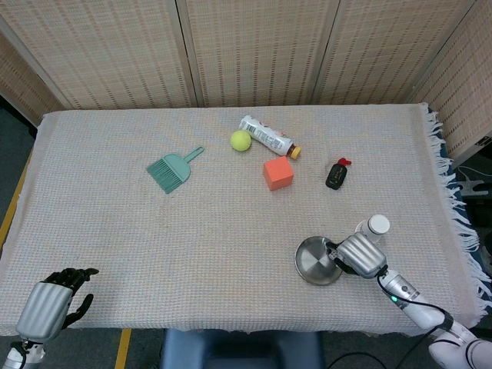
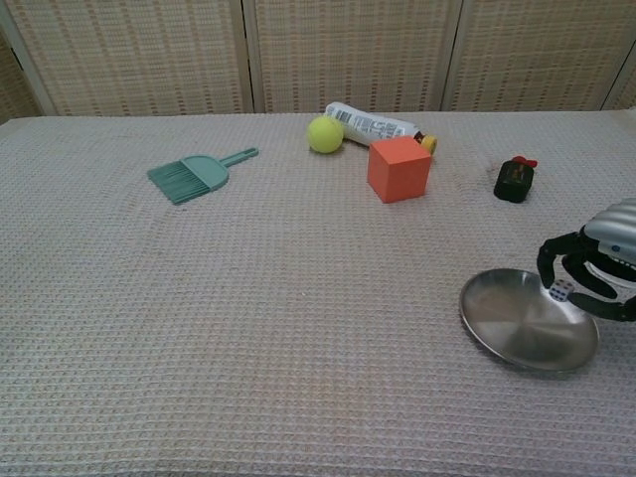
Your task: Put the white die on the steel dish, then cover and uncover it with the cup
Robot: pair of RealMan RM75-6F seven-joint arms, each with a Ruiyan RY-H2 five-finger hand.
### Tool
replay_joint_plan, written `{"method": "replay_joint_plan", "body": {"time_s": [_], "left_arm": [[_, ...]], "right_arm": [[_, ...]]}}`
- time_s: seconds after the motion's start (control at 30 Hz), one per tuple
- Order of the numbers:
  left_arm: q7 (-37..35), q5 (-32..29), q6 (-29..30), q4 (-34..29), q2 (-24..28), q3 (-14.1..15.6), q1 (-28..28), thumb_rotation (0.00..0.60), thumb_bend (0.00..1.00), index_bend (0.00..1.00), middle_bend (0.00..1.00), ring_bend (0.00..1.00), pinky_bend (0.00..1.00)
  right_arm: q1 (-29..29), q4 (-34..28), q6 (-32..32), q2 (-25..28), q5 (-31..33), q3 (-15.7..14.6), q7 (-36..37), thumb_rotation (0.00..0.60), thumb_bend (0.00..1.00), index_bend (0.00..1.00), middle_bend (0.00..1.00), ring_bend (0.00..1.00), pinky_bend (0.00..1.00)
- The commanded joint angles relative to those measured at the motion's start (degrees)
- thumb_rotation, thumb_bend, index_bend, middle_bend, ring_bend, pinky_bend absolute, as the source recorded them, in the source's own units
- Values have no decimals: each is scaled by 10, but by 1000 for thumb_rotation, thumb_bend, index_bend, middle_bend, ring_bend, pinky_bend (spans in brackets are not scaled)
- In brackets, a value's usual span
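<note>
My right hand (image 2: 596,260) hangs over the far right rim of the steel dish (image 2: 517,333), its curled fingertips (image 2: 549,268) pinching the white die (image 2: 561,290) just above the metal. The white cup (image 1: 375,227) stands just beyond that hand. My left hand (image 1: 48,306) hovers over the table's near left corner, fingers loosely spread, holding nothing.
</note>
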Motion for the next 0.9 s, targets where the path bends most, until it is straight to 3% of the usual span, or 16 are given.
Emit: {"method": "replay_joint_plan", "body": {"time_s": [0.03,0.13,0.27,0.33,0.57,0.7,0.9], "left_arm": [[-1,1,1,0,1,0,0,600,364,314,429,370,524],[-2,1,2,0,1,0,1,600,364,314,429,371,524],[-5,0,3,-1,2,-1,1,600,364,314,429,370,524],[-6,1,4,-1,3,-1,1,600,363,314,429,370,524],[-6,0,3,-1,3,0,1,600,364,314,429,371,524],[-7,-1,3,-2,3,-1,1,600,364,314,429,371,525],[-5,-3,-1,-2,3,-1,1,600,364,314,430,371,524]], "right_arm": [[8,4,-4,-15,7,9,3,600,508,511,735,801,1000],[12,26,18,-33,-2,14,35,600,289,516,735,791,1000],[15,63,60,-55,-21,12,97,600,127,489,734,736,1000],[16,76,76,-58,-27,11,116,600,89,458,713,687,993],[21,53,64,-34,-17,10,122,600,33,303,457,421,877],[16,43,62,-19,13,35,53,600,31,289,369,269,733],[17,-25,-2,31,70,55,-38,600,31,188,211,71,347]]}}
